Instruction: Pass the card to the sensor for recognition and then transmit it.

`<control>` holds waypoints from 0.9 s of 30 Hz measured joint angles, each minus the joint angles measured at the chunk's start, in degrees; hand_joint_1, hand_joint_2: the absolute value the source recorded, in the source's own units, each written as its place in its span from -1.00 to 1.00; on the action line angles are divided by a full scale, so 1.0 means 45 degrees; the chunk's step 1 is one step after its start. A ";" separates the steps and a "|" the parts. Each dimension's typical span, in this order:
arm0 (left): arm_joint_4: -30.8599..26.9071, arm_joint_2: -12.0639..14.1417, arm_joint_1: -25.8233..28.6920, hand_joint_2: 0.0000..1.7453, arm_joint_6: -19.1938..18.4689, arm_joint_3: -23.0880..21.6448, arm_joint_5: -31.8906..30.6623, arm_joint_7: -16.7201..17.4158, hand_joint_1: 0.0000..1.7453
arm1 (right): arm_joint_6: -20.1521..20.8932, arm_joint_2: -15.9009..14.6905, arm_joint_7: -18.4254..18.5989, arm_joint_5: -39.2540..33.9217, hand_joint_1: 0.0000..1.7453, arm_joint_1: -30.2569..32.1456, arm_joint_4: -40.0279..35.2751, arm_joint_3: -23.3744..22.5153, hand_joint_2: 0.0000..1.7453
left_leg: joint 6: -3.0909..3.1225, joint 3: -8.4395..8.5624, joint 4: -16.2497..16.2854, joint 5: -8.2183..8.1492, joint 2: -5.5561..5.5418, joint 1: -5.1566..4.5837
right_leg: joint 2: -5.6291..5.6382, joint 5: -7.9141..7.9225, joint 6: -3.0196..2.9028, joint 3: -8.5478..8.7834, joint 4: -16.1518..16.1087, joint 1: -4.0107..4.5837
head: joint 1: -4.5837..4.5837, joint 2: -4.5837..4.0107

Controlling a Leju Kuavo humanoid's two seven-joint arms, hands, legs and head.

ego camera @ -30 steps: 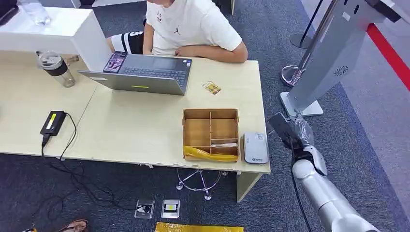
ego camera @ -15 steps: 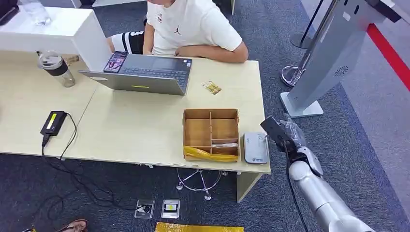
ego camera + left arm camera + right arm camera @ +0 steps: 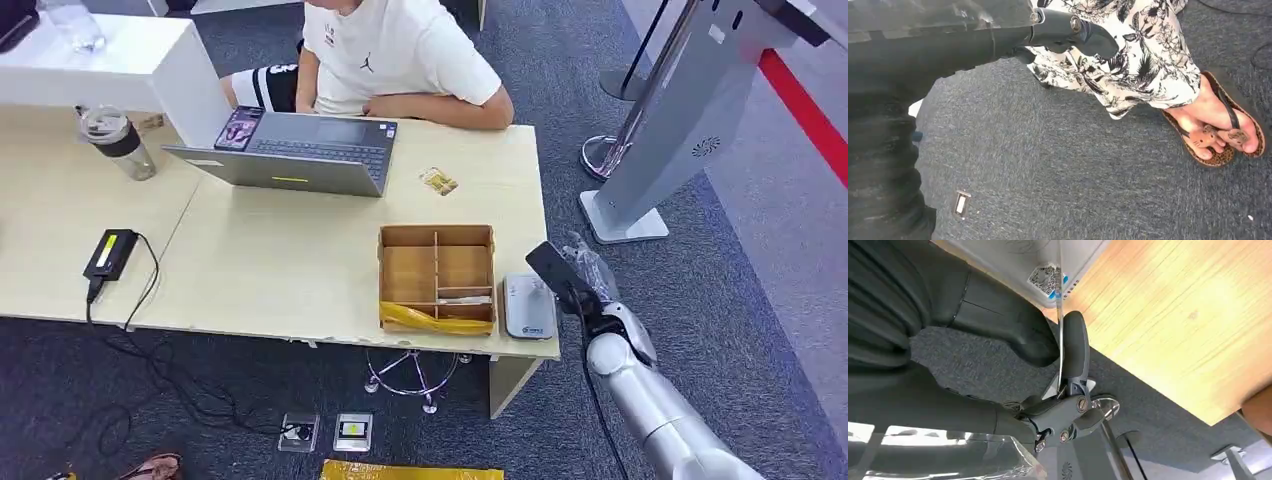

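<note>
My right hand (image 3: pixel 597 292) hangs just off the table's right front corner and pinches a thin card (image 3: pixel 552 267) that reaches over the table edge. The card's near end is above the right side of the grey-white sensor (image 3: pixel 527 306), which lies flat at that corner. In the right wrist view the card (image 3: pixel 1060 310) is edge-on, a thin line held between the thumb (image 3: pixel 998 315) and a finger (image 3: pixel 1076 347), with the sensor (image 3: pixel 1045 272) and its QR label just beyond. My left hand (image 3: pixel 1068 30) hangs over the carpet with nothing in it.
A cardboard divider box (image 3: pixel 437 262) holding a yellow bag (image 3: pixel 434 320) stands left of the sensor. A person (image 3: pixel 400 55) sits behind the laptop (image 3: pixel 300 152). A grey kiosk stand (image 3: pixel 675 130) rises right of the table. A person's sandalled foot (image 3: pixel 1218 130) is near my left hand.
My right hand has carried the card leftward, from over the carpet beside the table to the sensor's right edge. Nothing else has moved.
</note>
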 joint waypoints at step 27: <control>0.0010 -0.0350 -0.0031 1.00 0.0141 0.0107 0.0393 0.0034 -1.00 | -0.1258 0.0024 -0.0753 0.0175 1.00 -0.0023 0.0855 0.0306 1.00 | 0.0000 0.0001 0.0000 -0.0001 0.0000 0.0000 | 0.0001 0.0000 0.0000 -0.0003 -0.0001 0.0000 | 0.0000 0.0000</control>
